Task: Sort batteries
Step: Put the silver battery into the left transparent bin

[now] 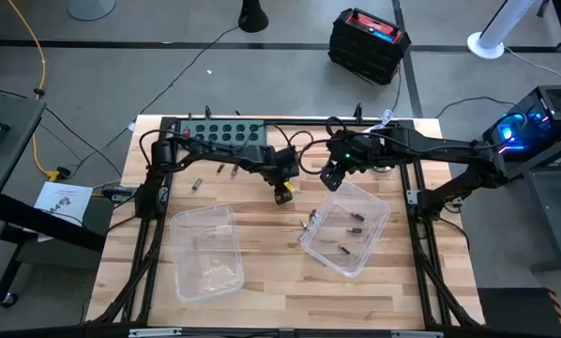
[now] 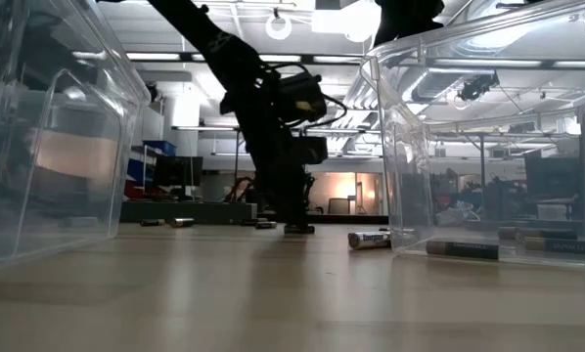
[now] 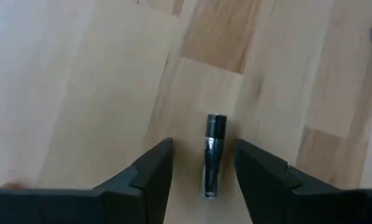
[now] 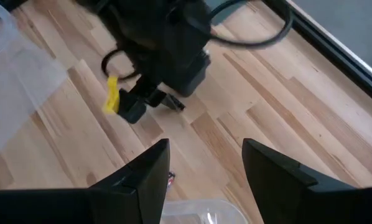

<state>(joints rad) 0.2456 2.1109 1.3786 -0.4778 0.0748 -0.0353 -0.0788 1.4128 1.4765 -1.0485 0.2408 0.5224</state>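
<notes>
Black battery [image 3: 213,155] lies on the wooden tabletop [image 3: 80,93] between your left gripper's [image 3: 203,180] parted jaws, untouched; centre it, then squeeze evenly. Right gripper [image 4: 204,165] waits, jaws apart.

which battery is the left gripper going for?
The dark battery lying flat on the wood between the left gripper's open fingers, near table centre. The other loose batteries lie apart from it.
</notes>
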